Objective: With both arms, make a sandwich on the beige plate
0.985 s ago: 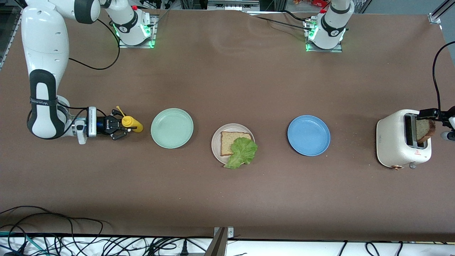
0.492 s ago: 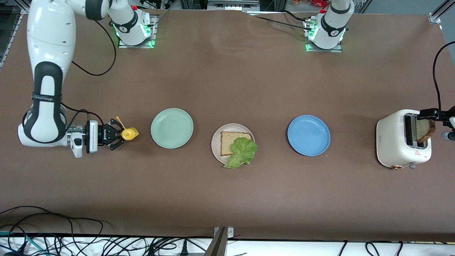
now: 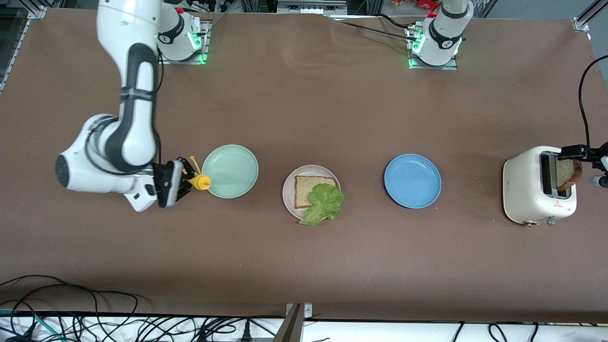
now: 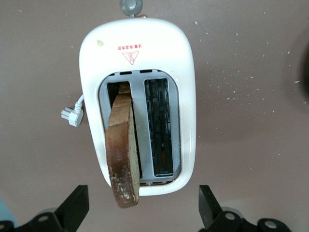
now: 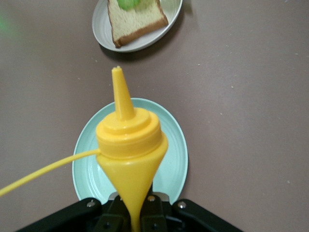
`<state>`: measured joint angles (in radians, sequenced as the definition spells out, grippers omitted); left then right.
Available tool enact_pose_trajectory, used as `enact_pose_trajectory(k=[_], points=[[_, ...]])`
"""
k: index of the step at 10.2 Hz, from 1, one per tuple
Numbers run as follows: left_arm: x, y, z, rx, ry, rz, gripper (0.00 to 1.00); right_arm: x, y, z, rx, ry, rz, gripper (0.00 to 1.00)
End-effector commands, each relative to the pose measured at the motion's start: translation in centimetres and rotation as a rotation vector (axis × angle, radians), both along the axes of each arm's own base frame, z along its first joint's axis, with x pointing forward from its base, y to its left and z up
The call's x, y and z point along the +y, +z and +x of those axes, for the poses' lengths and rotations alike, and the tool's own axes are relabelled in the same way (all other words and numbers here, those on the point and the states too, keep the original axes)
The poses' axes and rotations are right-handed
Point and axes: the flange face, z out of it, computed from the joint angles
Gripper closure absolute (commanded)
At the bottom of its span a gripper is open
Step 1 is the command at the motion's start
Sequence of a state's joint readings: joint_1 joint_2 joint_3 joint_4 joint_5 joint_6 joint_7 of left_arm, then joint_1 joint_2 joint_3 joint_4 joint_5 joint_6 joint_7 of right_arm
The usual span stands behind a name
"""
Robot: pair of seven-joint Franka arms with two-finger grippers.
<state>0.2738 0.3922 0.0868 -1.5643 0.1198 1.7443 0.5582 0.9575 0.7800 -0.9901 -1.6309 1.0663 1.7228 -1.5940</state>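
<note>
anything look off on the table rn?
Lettuce hangs over the beige plate's rim instead of sitting square on the bread. The toast leans out of the toaster slot. No spills.

Bare table [image 3: 304, 109] lies open between the bases and the plates [image 3: 412, 181], toaster [image 3: 532, 190] at one end.

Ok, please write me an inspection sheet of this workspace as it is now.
Surface: brown table, some crumbs.
Job's things: beige plate holds one bread slice with a lettuce leaf partly on it; second slice stands in the toaster.
Clutter: green plate, blue plate, both bare.
Grippers: right gripper shut on the mustard bottle, over the green plate's edge; left gripper open over the toaster.
Cables: tangle along the table's near edge; toaster plug loose.
Surroundings: metal frames and equipment beyond the table's far edge.
</note>
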Motion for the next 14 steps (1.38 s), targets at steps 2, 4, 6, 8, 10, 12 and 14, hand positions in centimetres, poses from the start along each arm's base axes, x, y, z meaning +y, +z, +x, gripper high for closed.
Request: enact_pose_trajectory(k=[2, 4, 6, 8, 10, 12, 14], points=[[0.3, 0.1, 0.5, -0.006, -0.025, -0.004, 0.0, 7.2, 4.5, -0.6, -0.048, 0.043, -0.291, 1.0], [0.2, 0.0, 0.5, -0.004, -0.026, -0.005, 0.0, 11.8, 6.2, -1.5, -0.096, 0.04, -0.435, 1.0], [0.3, 0.0, 0.5, -0.004, -0.025, -0.004, 0.0, 16.6, 7.2, -3.3, -0.161, 0.047, -0.586, 1.0], [0.3, 0.0, 0.5, -0.004, -0.025, -0.004, 0.0, 20.9, 7.2, -5.3, -0.251, 0.08, -0.767, 1.0], [0.2, -0.3, 0.6, 0.0, -0.026, -0.006, 0.0, 23.3, 6.5, -6.9, -0.295, 0.104, -0.873, 1.0], [0.4, -0.3, 0.5, 0.0, -0.023, -0.006, 0.0, 26.5, 6.1, -8.6, -0.384, 0.157, -0.983, 1.0], [0.4, -0.2, 0.5, -0.001, -0.023, -0.005, 0.0, 31.4, 4.5, -11.3, -0.52, 0.233, -1.143, 1.0]])
